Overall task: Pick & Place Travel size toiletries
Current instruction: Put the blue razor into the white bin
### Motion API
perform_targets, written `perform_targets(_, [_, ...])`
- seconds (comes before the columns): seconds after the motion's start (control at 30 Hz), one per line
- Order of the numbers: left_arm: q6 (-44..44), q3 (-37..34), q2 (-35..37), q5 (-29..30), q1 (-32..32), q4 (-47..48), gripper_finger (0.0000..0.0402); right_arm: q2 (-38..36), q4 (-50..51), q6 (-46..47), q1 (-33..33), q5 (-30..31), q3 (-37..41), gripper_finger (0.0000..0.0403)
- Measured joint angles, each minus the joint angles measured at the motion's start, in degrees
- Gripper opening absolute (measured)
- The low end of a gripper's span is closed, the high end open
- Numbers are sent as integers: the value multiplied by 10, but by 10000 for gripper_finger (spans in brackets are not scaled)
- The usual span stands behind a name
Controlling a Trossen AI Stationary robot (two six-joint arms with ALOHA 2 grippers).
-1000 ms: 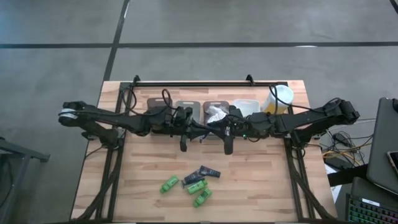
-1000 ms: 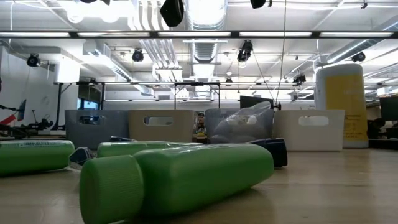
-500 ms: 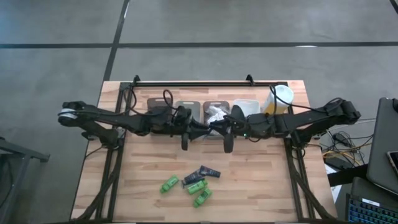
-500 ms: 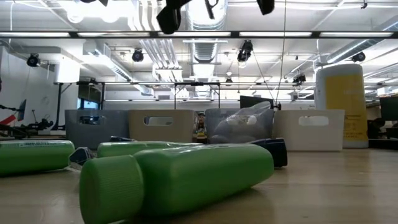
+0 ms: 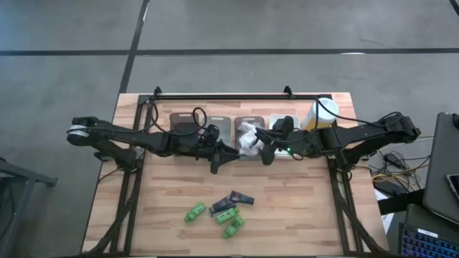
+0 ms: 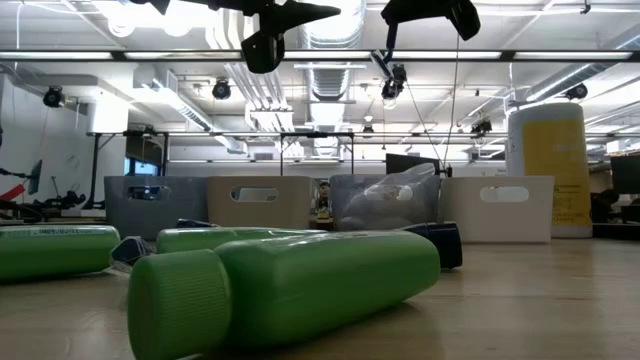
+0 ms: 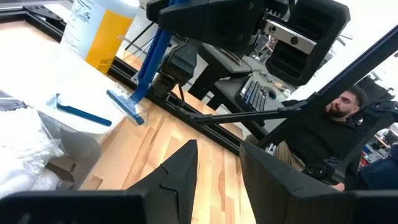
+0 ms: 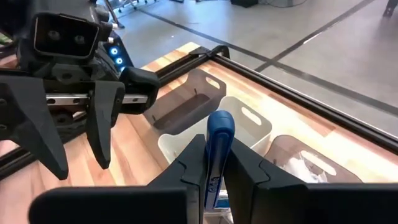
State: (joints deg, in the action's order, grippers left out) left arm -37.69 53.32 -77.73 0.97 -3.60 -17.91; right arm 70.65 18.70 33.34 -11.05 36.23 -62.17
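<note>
Trays (image 5: 215,123) line the table's (image 5: 301,208) far edge; one holds white crinkly packets (image 5: 249,135), the white one a blue razor (image 7: 81,113). Green bottles (image 5: 228,215) and dark tubes (image 5: 242,198) lie near the front. Right end effector (image 8: 212,163) pinches a blue stick (image 8: 217,146); left end effector (image 7: 214,168) gapes, empty. The stick's lower end is hidden.
</note>
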Motion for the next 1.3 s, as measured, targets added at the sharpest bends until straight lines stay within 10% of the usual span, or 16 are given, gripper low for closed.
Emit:
perform_targets(0.63, [-1,0,0,0,0,0,126,-1,41,0,10,2,-22,33])
perform_targets(0.87, [-1,0,0,-1,0,0,126,-1,279,217,27,-3,-22,33])
perform_targets(1.3, [-1,0,0,-1,0,0,126,22,373,289,198,-99,11,39])
